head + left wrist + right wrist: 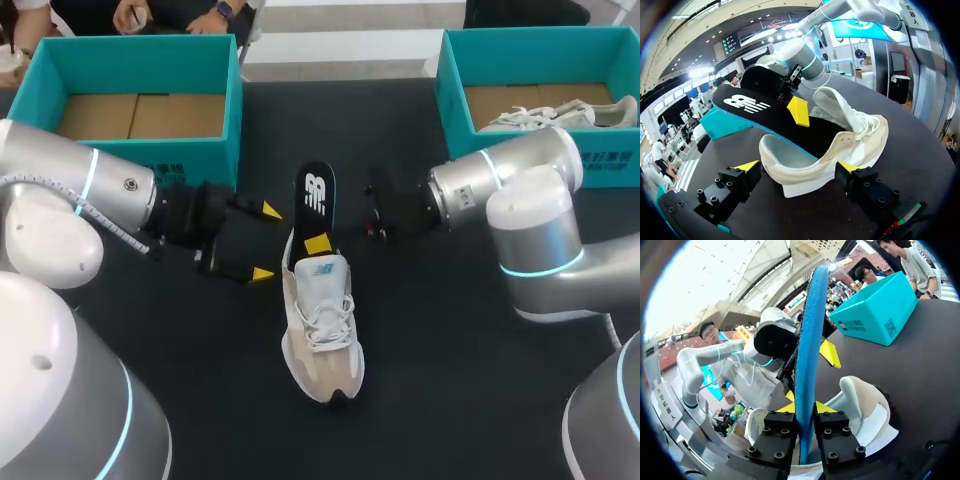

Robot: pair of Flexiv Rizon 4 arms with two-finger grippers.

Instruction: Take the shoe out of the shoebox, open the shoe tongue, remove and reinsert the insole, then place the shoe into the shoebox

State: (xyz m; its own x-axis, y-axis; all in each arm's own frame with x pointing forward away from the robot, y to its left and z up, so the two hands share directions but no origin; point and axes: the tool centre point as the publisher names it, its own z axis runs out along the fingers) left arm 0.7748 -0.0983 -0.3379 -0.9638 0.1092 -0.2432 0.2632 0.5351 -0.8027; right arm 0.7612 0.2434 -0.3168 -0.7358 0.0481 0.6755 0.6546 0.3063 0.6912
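While the beige and white lace-up sneaker (pixel 322 320) sits upright on the black table (pixel 450 380), outside both boxes, toe toward the robot, the black foam insole (pixel 315 195) with a white logo sticks out of its opening. The insole's front end is down inside the sneaker and its heel end is tilted up past the heel collar. The right gripper (pixel 806 410) is clamped on that insole, one finger on each face. The right wrist view shows the insole edge-on between the fingers, its underside blue. The left gripper (pixel 266 242) is spread wide just beside the sneaker's heel. In the left wrist view the heel sits ahead of and between its two yellow tips, and firm contact is not visible. The left teal cardboard shoebox (pixel 190 160) at the far left of the table shows its brown cardboard floor. The right teal cardboard shoebox (pixel 455 100) at the far right holds a white lace-up sneaker (pixel 555 115) lying on its side.
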